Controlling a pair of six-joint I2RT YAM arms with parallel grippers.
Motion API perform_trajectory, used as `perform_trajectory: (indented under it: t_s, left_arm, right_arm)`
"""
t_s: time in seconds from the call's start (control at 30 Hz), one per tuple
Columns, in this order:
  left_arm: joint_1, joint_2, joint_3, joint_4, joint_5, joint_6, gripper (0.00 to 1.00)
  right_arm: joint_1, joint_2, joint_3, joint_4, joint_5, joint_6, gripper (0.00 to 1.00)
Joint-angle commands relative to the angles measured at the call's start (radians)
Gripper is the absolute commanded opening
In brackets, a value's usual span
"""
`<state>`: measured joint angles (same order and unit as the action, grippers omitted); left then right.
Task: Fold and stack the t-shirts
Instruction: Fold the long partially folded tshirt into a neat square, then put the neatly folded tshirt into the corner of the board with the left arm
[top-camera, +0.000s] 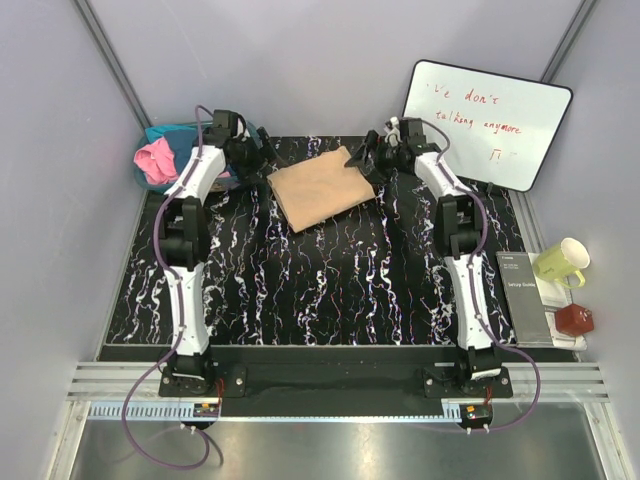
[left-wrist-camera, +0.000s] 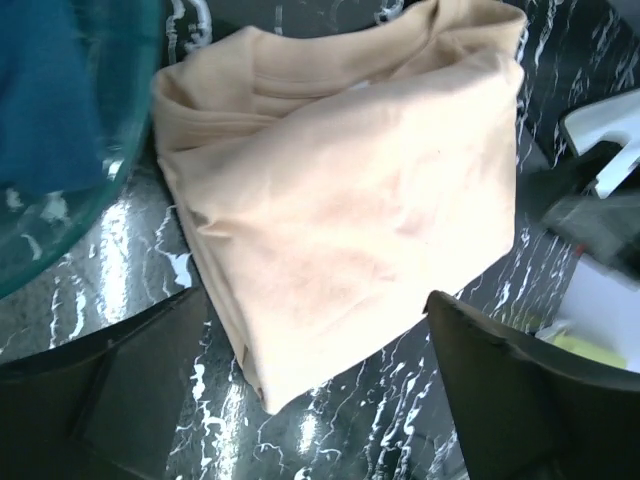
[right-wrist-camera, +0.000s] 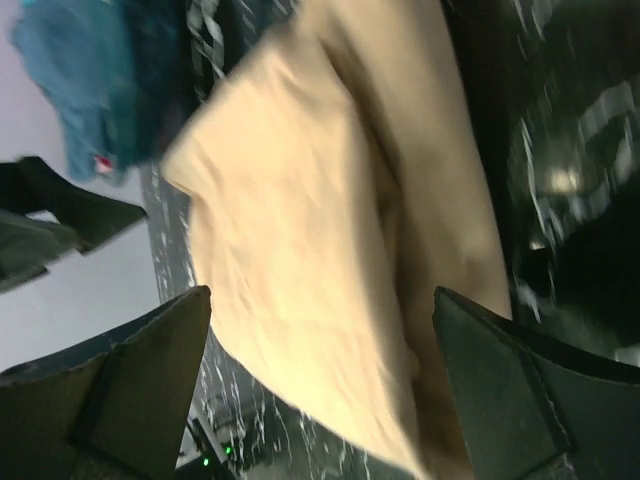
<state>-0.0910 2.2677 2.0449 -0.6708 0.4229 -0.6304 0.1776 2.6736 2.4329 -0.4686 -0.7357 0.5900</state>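
**Tan shirt folded at the far centre, both grippers open beside it**

Working from the near edge outward, we find the marbled table (top-camera: 330, 290) bare of cloth until the tan shirt (top-camera: 320, 188), which lies far and central as a rough rectangle, skewed to the table's edges. The left gripper (left-wrist-camera: 312, 300) hangs over its left side and the right gripper (right-wrist-camera: 322, 295) over its right. Both have their fingers spread wide and hold nothing.

We judge the fold to be done or nearly so. The layers along the shirt's far-left edge look bunched and loose in the left wrist view, so we would press or tug that edge flat before leaving it. To do it well, we would lift both grippers straight up, so that no finger drags the top layer open. We would also keep the bundle where a second shirt can be laid squarely on it.

Just left of it stands the tub (left-wrist-camera: 60, 240), which holds the teal shirt (left-wrist-camera: 50, 90) and the pink shirt (top-camera: 155, 160), neither yet folded.

As for writing, the booklet (top-camera: 522, 295) at the right edge reads "Setup Guide". The mug (top-camera: 560, 262) beyond it shows no print that we can see. The whiteboard (top-camera: 487, 120) at the far wall says, in red, "we don't talking anymore", with a small mark like π beneath. A red tag on the teal shirt is too blurred to read.
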Motion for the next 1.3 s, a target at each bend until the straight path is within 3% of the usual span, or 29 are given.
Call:
perform_trajectory:
  t_s: [0.0,0.23,0.37,0.57,0.67,0.93,1.13,1.2,1.27]
  left_arm:
    - [0.011,-0.075,-0.031,0.023,0.037,0.003,0.99]
    - [-0.036,-0.263,-0.141,0.024,0.117,0.057,0.98]
    - [-0.076,-0.303,-0.305,0.023,0.076,0.012,0.96]
    - [-0.099,-0.384,-0.582,0.071,-0.013,-0.071,0.93]
    - [-0.098,-0.407,-0.649,0.079,-0.053,-0.071,0.91]
    - [-0.101,-0.297,-0.617,0.114,-0.041,-0.086,0.91]
    - [-0.111,-0.146,-0.447,0.112,-0.035,-0.098,0.88]
    - [-0.115,-0.097,-0.413,0.106,-0.038,-0.110,0.85]
    - [-0.122,-0.068,-0.365,0.106,-0.042,-0.115,0.70]
  right_arm:
    - [0.002,-0.337,-0.294,0.031,0.077,-0.113,1.00]
    - [-0.016,-0.745,-0.673,0.022,0.139,-0.114,1.00]
    - [-0.024,-0.843,-0.819,0.018,0.153,-0.102,1.00]
    - [-0.033,-0.900,-0.885,-0.015,0.145,-0.101,1.00]
    - [-0.036,-0.906,-0.897,-0.022,0.134,-0.102,1.00]
    - [-0.036,-0.896,-0.900,-0.027,0.119,-0.085,1.00]
    - [-0.038,-0.908,-0.905,-0.036,0.128,-0.079,1.00]
    - [-0.040,-0.913,-0.907,-0.039,0.128,-0.076,1.00]
    - [-0.043,-0.917,-0.907,-0.042,0.134,-0.076,1.00]
